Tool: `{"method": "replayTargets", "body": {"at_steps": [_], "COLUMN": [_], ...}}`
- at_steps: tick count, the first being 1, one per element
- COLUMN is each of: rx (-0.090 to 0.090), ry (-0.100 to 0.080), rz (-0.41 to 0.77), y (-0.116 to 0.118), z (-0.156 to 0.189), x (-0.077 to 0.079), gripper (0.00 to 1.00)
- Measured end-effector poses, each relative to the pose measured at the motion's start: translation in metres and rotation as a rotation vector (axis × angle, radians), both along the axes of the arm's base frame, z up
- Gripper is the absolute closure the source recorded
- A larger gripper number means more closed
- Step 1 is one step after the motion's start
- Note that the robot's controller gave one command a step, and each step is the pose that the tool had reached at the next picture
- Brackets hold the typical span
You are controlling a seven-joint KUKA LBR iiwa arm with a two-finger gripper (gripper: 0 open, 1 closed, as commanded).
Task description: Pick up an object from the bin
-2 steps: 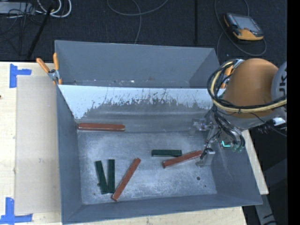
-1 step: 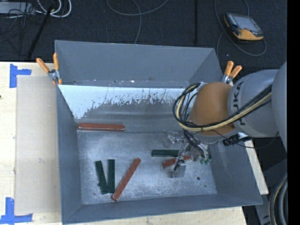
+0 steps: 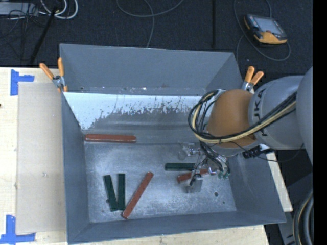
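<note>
So the thing that matters here looks like the short reddish-brown piece [image 3: 183,177] on the bin floor, roughly 4 o'clock from the floor's middle. The gripper [image 3: 194,184] is right down at floor level, touching or nearly touching that piece's 3 o'clock end. Honestly I can't tell how wide the gripper is open, or whether it has hold of anything. The wrist hardware and cables [image 3: 203,120] hang over it and the tip is a muddle.

Just off the red piece, at its 11 o'clock, there's a dark green stick [image 3: 178,166] lying flat, close enough that it could get nudged or caught along with it.

Further out, everything else is well apart from the action:
- a long reddish-brown stick [image 3: 138,194] lying diagonally at about 7 o'clock on the floor
- a pair of dark green sticks [image 3: 115,192] side by side just beyond it, toward 8 o'clock
- another reddish-brown stick [image 3: 110,138] at 10 o'clock, along the foot of the bin [image 3: 148,80] back wall

Progress-wise, my read is that the reach down is done and the arm is at the grab stage. Nothing is visibly lifted, and the piece sits on the floor. Closing securely and raising it clear of the bin are left.
</note>
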State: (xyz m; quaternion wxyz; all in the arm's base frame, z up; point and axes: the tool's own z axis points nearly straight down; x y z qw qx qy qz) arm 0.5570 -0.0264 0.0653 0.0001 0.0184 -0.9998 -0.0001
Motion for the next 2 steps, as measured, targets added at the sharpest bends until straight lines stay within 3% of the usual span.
{"method": "replayTargets", "body": {"at_steps": [2], "rx": [-0.001], "ry": [0.0], "rz": [0.011], "y": [0.001], "z": [0.0002], "x": [0.0005], "gripper": [0.0]}}
